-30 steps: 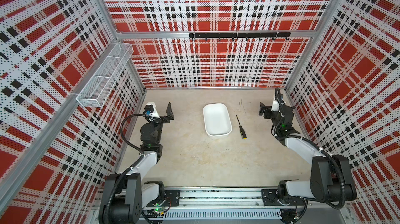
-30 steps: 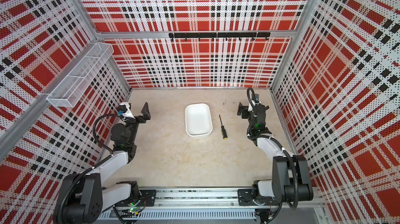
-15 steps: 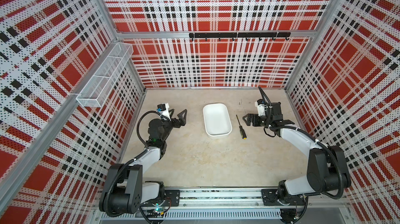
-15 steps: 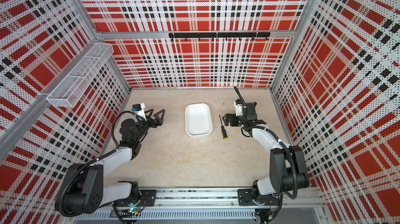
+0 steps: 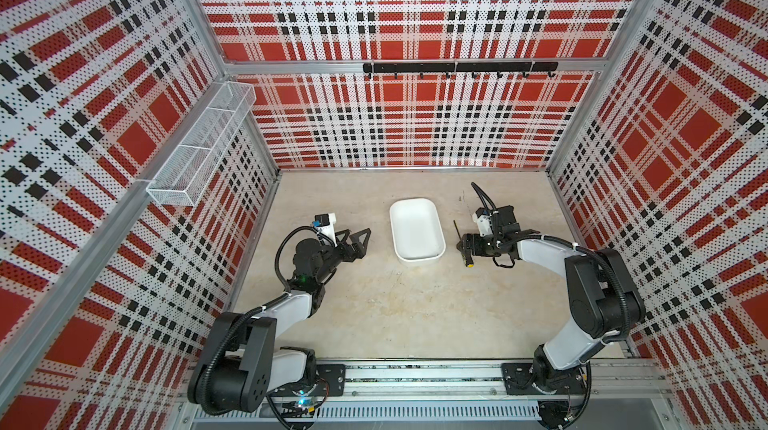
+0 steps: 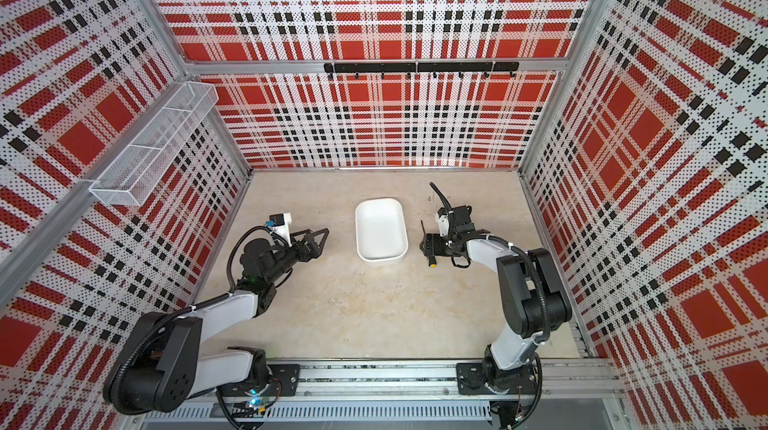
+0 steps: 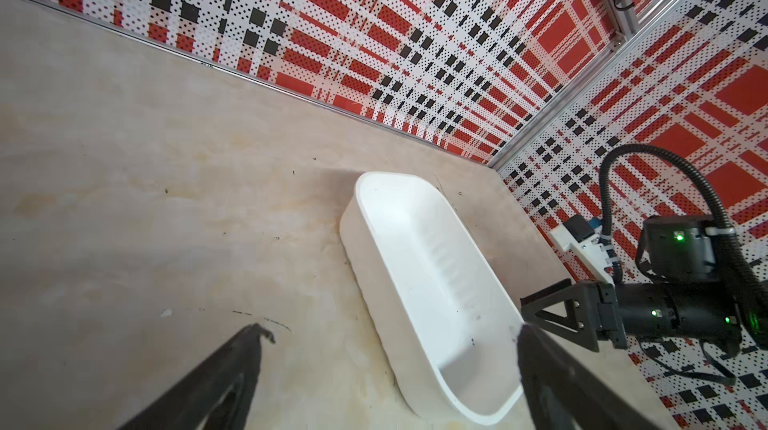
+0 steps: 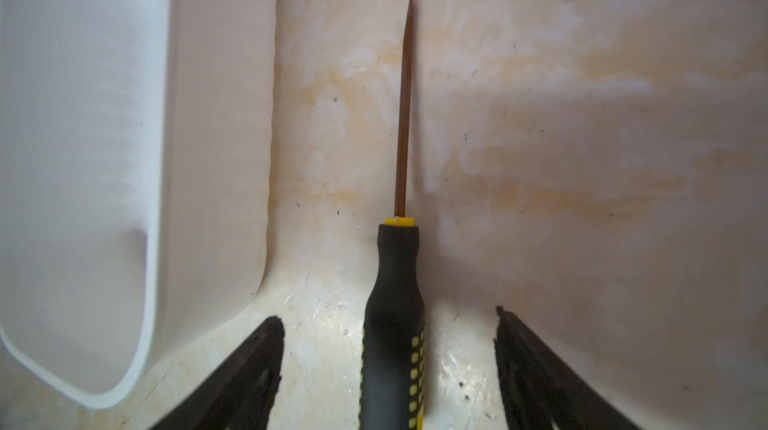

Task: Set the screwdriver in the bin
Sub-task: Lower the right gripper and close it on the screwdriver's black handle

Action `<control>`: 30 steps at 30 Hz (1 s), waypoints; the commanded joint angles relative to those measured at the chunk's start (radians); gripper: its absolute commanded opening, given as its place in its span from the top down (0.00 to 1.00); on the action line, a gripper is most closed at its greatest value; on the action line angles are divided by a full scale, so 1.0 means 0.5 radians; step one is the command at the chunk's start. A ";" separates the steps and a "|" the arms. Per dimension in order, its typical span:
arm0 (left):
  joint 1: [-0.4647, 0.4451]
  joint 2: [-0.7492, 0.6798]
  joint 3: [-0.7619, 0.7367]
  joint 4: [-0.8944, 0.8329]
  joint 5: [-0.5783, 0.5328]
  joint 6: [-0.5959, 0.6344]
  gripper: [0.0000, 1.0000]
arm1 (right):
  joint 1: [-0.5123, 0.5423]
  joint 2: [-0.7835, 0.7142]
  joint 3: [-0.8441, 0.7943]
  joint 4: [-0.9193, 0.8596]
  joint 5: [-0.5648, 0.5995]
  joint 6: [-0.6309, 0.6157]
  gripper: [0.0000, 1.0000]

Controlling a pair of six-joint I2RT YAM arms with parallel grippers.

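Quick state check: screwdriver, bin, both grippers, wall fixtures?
bin: upright, empty.
screwdriver: flat on the table beside the bin, not gripped.
right gripper: open, fingers either side of the screwdriver handle, not touching.
left gripper: open, empty.
wire basket: wall-mounted, looks empty.
hook rail: nothing hanging.
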 commanded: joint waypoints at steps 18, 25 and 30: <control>-0.019 0.211 0.138 -0.170 0.180 0.023 0.02 | 0.171 0.192 0.206 -0.270 0.269 -0.023 0.49; -0.031 0.212 0.139 -0.199 0.154 0.056 0.02 | 0.198 0.213 0.217 -0.327 0.341 -0.026 0.55; -0.033 0.207 0.139 -0.206 0.154 0.060 0.02 | 0.207 0.215 0.223 -0.352 0.350 -0.013 0.68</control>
